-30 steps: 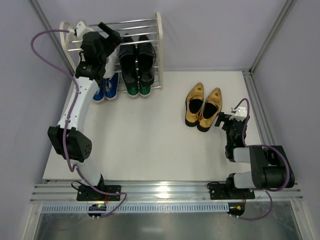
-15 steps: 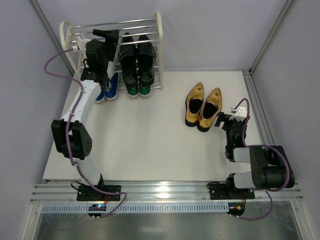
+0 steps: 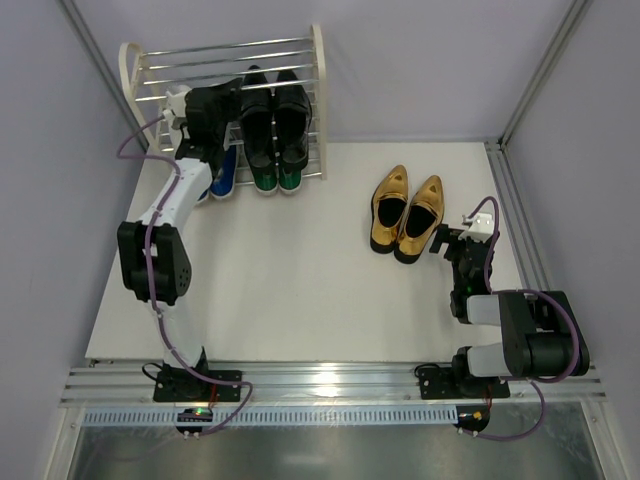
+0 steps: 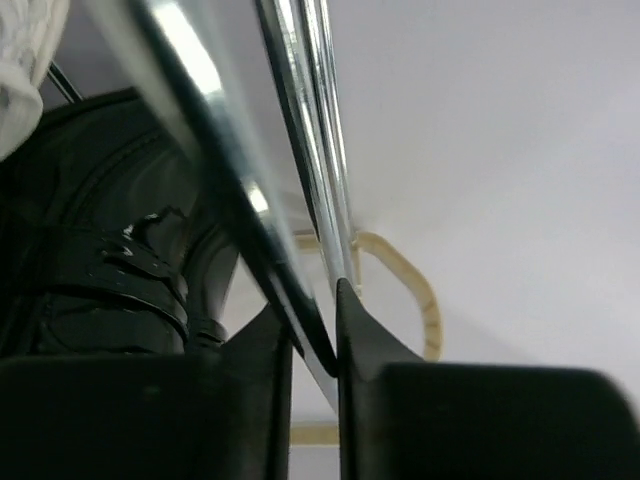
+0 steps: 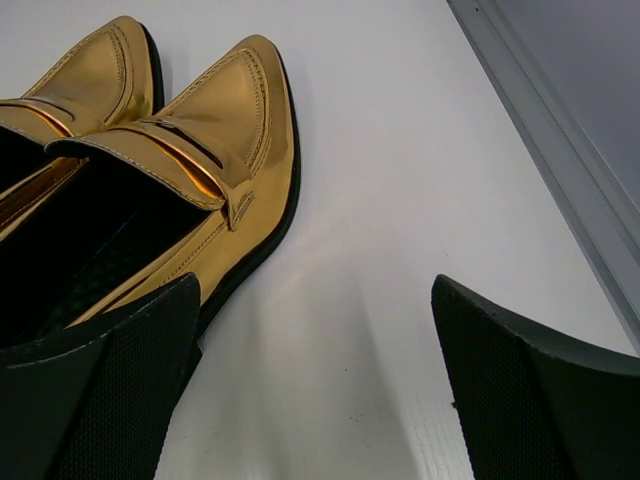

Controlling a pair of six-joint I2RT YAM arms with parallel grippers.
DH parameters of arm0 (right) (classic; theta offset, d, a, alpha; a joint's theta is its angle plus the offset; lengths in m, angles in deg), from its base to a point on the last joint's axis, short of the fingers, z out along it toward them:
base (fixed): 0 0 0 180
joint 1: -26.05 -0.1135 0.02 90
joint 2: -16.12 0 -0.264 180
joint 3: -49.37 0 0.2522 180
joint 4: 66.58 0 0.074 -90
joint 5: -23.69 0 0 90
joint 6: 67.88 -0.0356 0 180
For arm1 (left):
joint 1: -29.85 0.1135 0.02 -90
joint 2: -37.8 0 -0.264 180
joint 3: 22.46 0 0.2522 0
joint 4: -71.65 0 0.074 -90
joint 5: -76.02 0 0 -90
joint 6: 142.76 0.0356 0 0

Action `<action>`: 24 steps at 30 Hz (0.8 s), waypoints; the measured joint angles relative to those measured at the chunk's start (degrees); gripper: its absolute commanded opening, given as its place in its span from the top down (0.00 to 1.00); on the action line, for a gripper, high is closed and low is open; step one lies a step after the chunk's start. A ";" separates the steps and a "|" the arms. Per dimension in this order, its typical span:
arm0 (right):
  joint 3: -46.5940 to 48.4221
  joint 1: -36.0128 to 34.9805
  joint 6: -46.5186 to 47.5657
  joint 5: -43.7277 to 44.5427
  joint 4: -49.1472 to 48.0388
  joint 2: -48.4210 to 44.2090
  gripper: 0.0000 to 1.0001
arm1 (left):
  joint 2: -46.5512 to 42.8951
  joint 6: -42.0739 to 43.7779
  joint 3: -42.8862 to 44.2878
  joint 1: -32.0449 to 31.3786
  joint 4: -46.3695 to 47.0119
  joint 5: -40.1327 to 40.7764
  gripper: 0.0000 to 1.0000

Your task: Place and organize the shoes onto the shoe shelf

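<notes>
The shoe shelf stands at the back left, with its chrome rods close overhead in the left wrist view. Glossy black loafers sit on a tier, seen also as a black loafer. Blue sneakers and green sneakers rest on the bottom tier. My left gripper is at the shelf just left of the loafers, its jaws shut to a thin slit. A dark glossy rod runs into that slit; whether it is pinched does not show. Gold shoes lie on the table. My right gripper stands open beside their heels, holding nothing.
A scrap of white fabric shows at the top left corner of the left wrist view. The cream end frame of the shelf lies beyond the fingers. A metal rail borders the table on the right. The walls stand close behind the shelf.
My left arm has come down from the shelf's top rods to beside the black loafers. Its jaws have gone from wide open to shut. The right arm has not moved.
</notes>
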 measured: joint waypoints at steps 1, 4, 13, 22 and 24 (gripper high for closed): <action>0.00 0.00 0.00 0.00 0.00 0.00 0.03 | 0.00 -2.43 -0.04 0.09 0.11 -0.02 1.00; 0.00 0.00 0.00 0.00 0.00 0.00 0.03 | 0.00 -8.17 -0.26 0.24 -0.13 -0.22 1.00; 0.00 0.00 0.00 0.00 0.00 0.00 0.03 | -1.09 -8.35 0.13 0.50 -3.52 -1.07 1.00; 0.00 0.00 0.00 0.00 0.00 0.00 0.03 | -6.60 -7.89 -3.69 1.11 -8.72 -1.79 1.00; 0.00 0.00 0.00 0.00 0.00 0.00 0.03 | -8.04 -7.76 -4.52 1.42 -10.43 -2.14 1.00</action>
